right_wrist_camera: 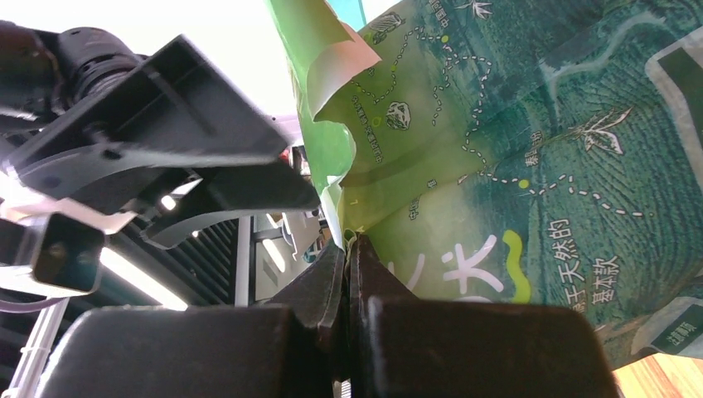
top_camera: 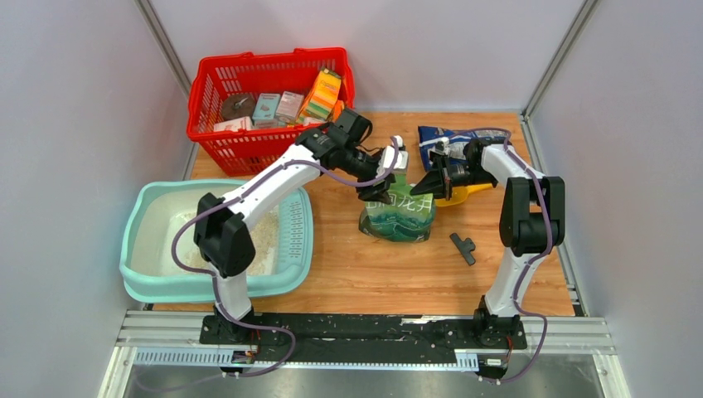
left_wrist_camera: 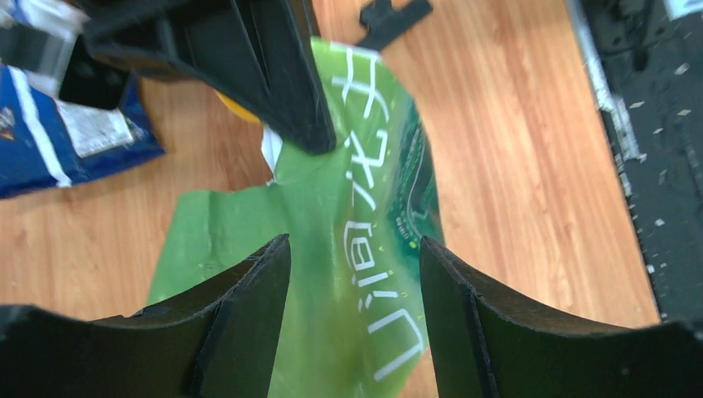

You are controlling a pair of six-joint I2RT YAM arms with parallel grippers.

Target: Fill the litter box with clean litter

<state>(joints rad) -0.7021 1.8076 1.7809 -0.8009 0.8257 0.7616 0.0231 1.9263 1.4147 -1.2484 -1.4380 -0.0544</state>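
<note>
The pale teal litter box [top_camera: 139, 240] sits at the table's left, with a heap of pale clean litter [top_camera: 265, 236] on its white floor. A green printed bag [top_camera: 398, 217] stands at mid-table. My right gripper [top_camera: 420, 184] is shut on the bag's torn top edge [right_wrist_camera: 348, 242]. My left gripper [top_camera: 380, 192] hovers over the bag's top, open. In the left wrist view its fingers [left_wrist_camera: 257, 282] stand apart, with the green bag [left_wrist_camera: 348, 249] below the gap and not pinched. The right gripper's black body [left_wrist_camera: 249, 66] shows just beyond.
A red mesh basket [top_camera: 269, 104] of boxed goods stands at the back left. A blue bag [top_camera: 448, 137] lies behind the right gripper and a yellow scoop [top_camera: 463, 196] under it. A small black part [top_camera: 464, 247] lies on the wood to the right of the green bag.
</note>
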